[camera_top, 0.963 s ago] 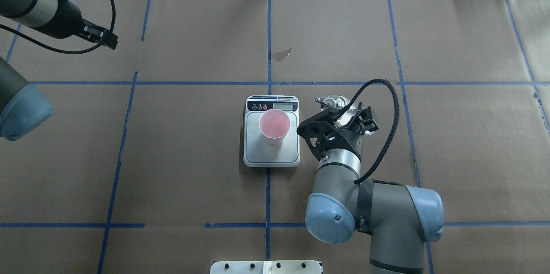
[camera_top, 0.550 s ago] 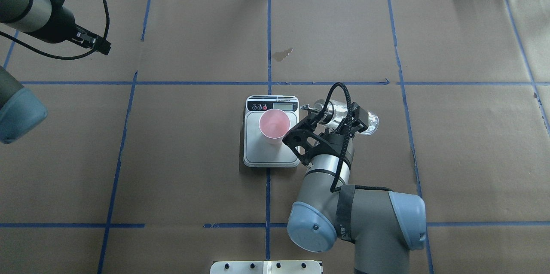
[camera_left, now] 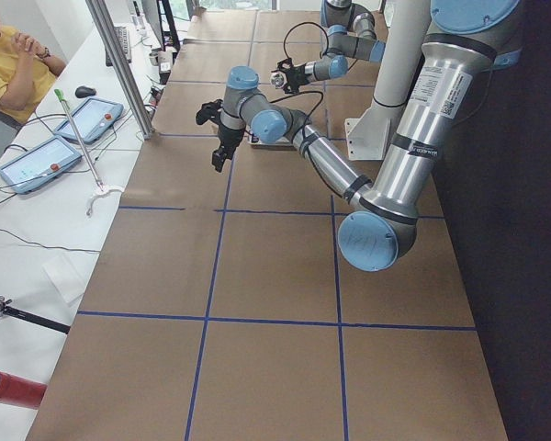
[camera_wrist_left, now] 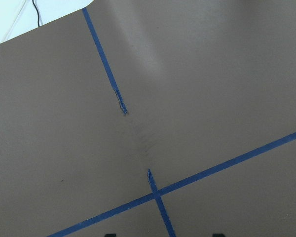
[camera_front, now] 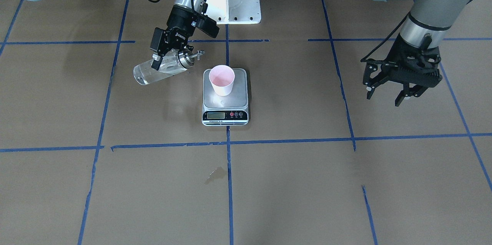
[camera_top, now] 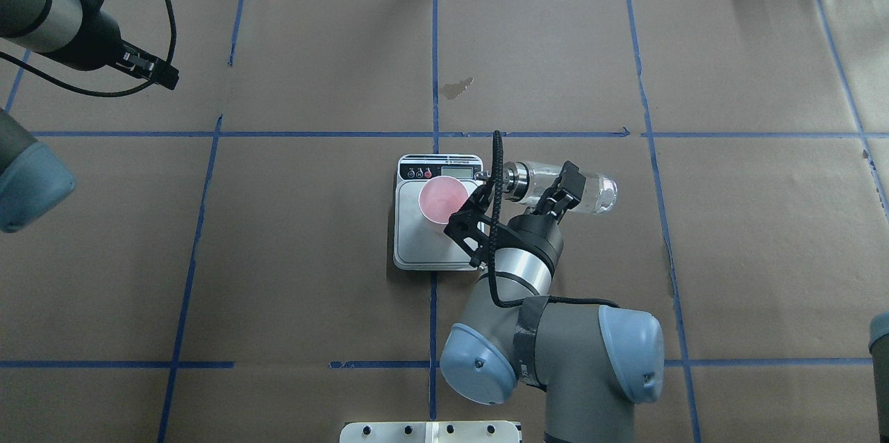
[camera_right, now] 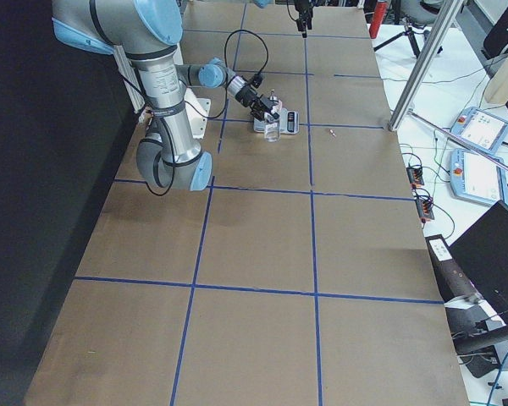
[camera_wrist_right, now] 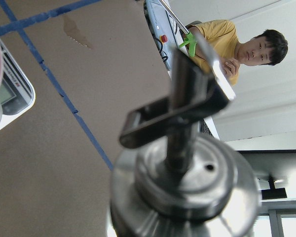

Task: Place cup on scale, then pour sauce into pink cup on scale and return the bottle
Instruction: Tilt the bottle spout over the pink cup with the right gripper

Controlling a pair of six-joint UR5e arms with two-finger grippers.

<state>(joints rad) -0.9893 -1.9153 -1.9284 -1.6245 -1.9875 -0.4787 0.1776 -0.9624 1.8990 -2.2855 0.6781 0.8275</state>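
The right gripper (camera_top: pixel 555 191), a black two-finger hand, is closed around the middle of a small clear cylindrical glass bottle (camera_top: pixel 589 194) with a shiny silver metal collar and thin pour spout. The bottle is held in the air, tipped almost onto its side, with its base pointing right and its spout pointing left towards a small pale pink tapered cup (camera_top: pixel 443 198). The spout tip sits just beside the cup's right rim; whether anything is flowing cannot be told. The cup stands upright on the brushed steel platform of a flat rectangular digital kitchen scale (camera_top: pixel 437 252), roughly in the middle, short of the white strip with the display and round buttons. The scale rests at the middle of a table covered in brown paper (camera_top: pixel 312 255) marked with blue tape lines (camera_top: pixel 435 68). Far off to the left, the left gripper (camera_front: pixel 384 99) hangs above bare paper with its fingers spread wide, holding nothing. A person in a yellow shirt (camera_left: pixel 9 69) sits beyond the table's far edge.
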